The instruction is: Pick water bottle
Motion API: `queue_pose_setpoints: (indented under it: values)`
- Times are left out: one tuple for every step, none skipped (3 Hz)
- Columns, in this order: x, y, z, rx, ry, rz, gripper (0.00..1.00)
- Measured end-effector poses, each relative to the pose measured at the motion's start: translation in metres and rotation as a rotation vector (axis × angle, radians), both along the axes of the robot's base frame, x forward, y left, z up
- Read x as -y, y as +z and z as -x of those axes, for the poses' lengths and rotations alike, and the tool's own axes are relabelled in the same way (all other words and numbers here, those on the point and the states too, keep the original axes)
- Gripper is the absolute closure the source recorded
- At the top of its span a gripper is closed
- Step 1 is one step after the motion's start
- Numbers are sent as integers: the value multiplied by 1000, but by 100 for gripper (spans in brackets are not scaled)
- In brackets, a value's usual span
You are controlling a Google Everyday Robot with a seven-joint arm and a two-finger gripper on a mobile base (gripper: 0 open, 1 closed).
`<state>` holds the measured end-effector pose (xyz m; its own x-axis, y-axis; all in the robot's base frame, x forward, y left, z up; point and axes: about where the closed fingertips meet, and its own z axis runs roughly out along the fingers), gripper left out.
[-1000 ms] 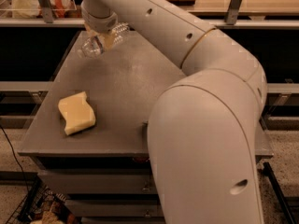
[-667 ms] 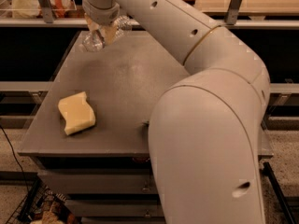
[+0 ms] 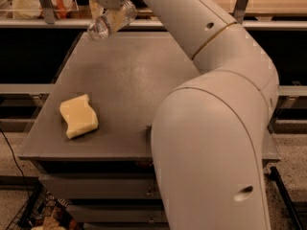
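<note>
Where the scene begins at the far left, a pale plastic bag (image 3: 26, 1) sits behind a metal rail (image 3: 48, 23) that runs across the background, and a dark cable (image 3: 10, 152) trails down over the speckled floor. Lower in that corner is a wire basket (image 3: 41, 212) with some packets in it, too dim to identify.

A yellow sponge (image 3: 79, 116) with wavy edges lies flat on the grey tabletop (image 3: 129, 80), near the front left corner and well apart from everything else on it. Grey drawers (image 3: 96, 188) are stacked under the front edge.

Farther right and toward the back, the claw (image 3: 108, 13) hangs at the top of the camera view, above the tabletop's far left corner. It is closed on the water bottle (image 3: 101, 27), which is clear of the surface and tilted, its lower end pointing down and to the left, its other end up and to the right. The plastic is clear and ribbed; I cannot make out the cap or the label.

From the claw, the white arm (image 3: 225, 47) slopes down to the right and bends back into a big rounded segment that fills the right foreground, covering the tabletop's right side.
</note>
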<state>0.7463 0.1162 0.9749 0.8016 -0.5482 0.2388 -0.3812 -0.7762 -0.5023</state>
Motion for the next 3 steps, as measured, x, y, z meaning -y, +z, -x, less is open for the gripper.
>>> queue_pose_setpoints:
  values:
    - [8, 13, 2, -6, 45, -20, 100]
    - [11, 18, 3, -24, 76, -34, 100]
    - [11, 20, 4, -39, 99, -44, 100]
